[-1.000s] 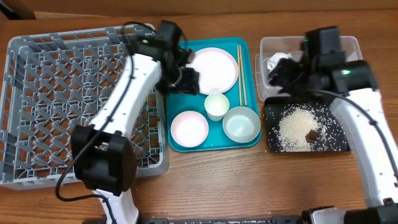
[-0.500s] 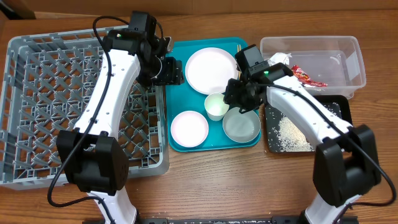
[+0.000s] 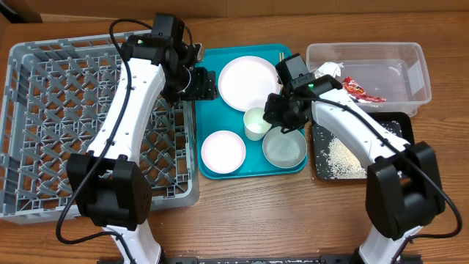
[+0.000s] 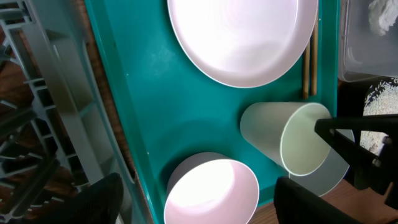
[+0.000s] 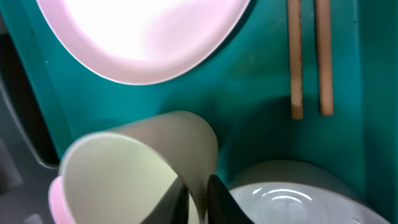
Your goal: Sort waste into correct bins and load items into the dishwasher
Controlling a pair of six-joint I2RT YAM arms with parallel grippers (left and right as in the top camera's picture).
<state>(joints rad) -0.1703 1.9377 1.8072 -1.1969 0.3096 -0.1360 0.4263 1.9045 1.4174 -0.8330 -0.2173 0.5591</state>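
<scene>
step: you're picking the cup (image 3: 256, 123) off the teal tray (image 3: 213, 117)
right gripper (image 5: 198, 199): pinched on its rim
left gripper (image 3: 200, 83): wide open, empty
next: lift it over to the rack (image 3: 73, 110)

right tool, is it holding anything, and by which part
The right tool pinches the cup by the wall at its rim, one finger inside and one outside.

Pale pink plate (image 3: 250, 83), pink bowl (image 3: 223, 150), pale green bowl (image 3: 284, 147) and wooden chopsticks (image 5: 296, 62) lie on the teal tray (image 3: 220, 117). The pale green cup (image 3: 256, 123) stands among them, with the right tool (image 5: 198, 199) pinching its wall. Red wrapper (image 3: 363, 90) and tissue (image 3: 328, 69) lie in the clear tub (image 3: 419, 73). Rice (image 3: 339, 158) covers the black tray (image 3: 401, 125).
</scene>
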